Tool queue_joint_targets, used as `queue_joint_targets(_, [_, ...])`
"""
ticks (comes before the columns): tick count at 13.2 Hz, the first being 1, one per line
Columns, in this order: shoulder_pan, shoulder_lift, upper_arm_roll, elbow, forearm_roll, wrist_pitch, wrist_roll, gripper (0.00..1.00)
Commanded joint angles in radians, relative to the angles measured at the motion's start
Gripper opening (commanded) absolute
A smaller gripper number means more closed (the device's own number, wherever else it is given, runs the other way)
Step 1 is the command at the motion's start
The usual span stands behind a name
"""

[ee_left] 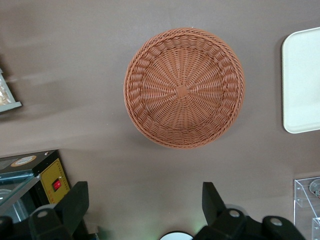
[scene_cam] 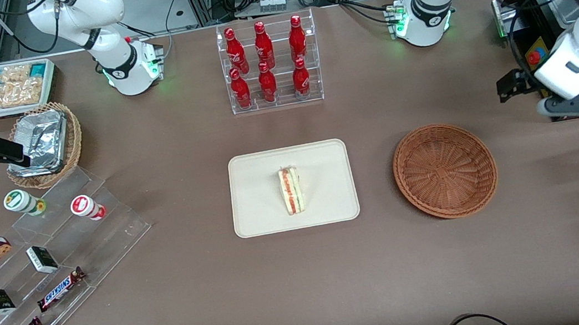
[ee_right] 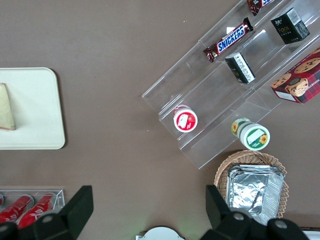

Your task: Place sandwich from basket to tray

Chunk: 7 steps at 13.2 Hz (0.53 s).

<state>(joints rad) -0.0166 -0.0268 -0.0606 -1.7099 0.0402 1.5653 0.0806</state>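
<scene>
Woven round basket (ee_left: 184,88) under spread claw (ee_left: 145,202).

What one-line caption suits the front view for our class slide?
Sandwich lies on the tray; the basket beside it holds nothing, and the open pincer hovers above the table near the basket.

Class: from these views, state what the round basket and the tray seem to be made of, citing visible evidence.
Basket: woven wicker or imitation rattan, reddish-brown; strands radiate from its centre. Tray: smooth matte cream material, perhaps plastic or moulded fibre; the sandwich lies on it. The gripper hangs open above the table beside the basket.
</scene>
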Motion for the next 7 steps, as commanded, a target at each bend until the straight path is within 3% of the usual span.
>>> queue_joint_targets(1, [0.001, -0.019, 0.013, 0.016, -0.014, -0.030, 0.013, 1.00])
queue_joint_targets(7, [0.000, -0.027, 0.027, 0.016, -0.011, -0.027, 0.014, 1.00])
